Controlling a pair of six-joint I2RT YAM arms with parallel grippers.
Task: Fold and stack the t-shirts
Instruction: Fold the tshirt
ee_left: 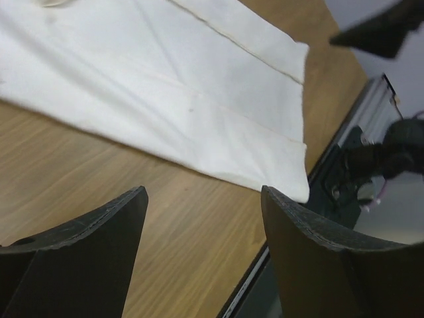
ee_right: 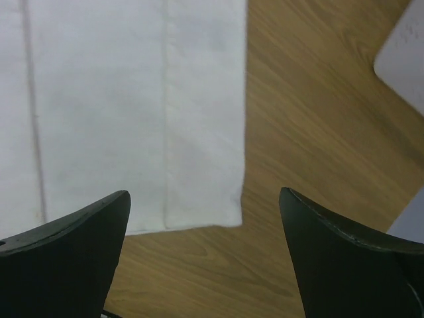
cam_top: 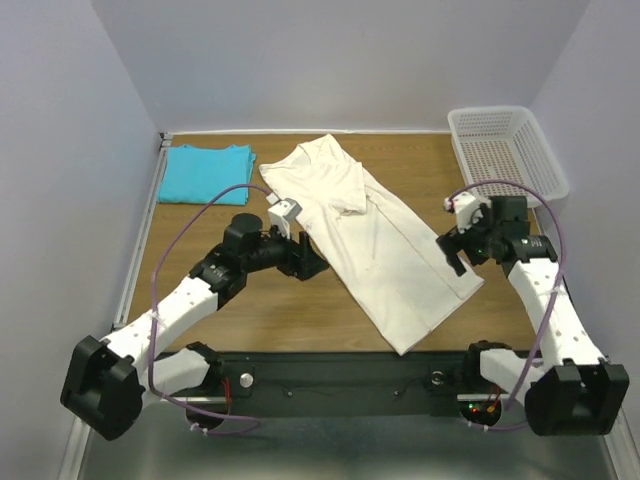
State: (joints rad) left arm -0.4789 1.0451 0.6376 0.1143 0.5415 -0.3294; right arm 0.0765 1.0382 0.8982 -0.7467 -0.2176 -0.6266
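T-shirts sit at two different stages. The turquoise t-shirt (cam_top: 205, 172) lies in the upper left of the top view as a compact flat rectangle, and looks already folded. The cream t-shirt (cam_top: 372, 240) runs diagonally across the middle of the counter (cam_top: 260, 315), collar toward the upper left and hem toward the lower right. Its sides seem to be turned inward, leaving a long narrow band with creases running down its length, so I judge the lengthwise folds done and the crosswise folds not yet made. The two shirts lie well apart, so nothing is stacked.

Neither arm holds cloth. The left end effector (cam_top: 303, 262) sits just beside the cream shirt's left edge, jaws spread wide with only bare wood between them in its wrist view. The right end effector (cam_top: 452, 255) hangs over the hem corner on the right side, jaws fully apart and empty, the fabric lying flat below them.

What remains, by my reading, is to fold the cream band over into a packet and then bring the shirts together in one pile. The white basket (cam_top: 548, 172) in the upper right plays no part.
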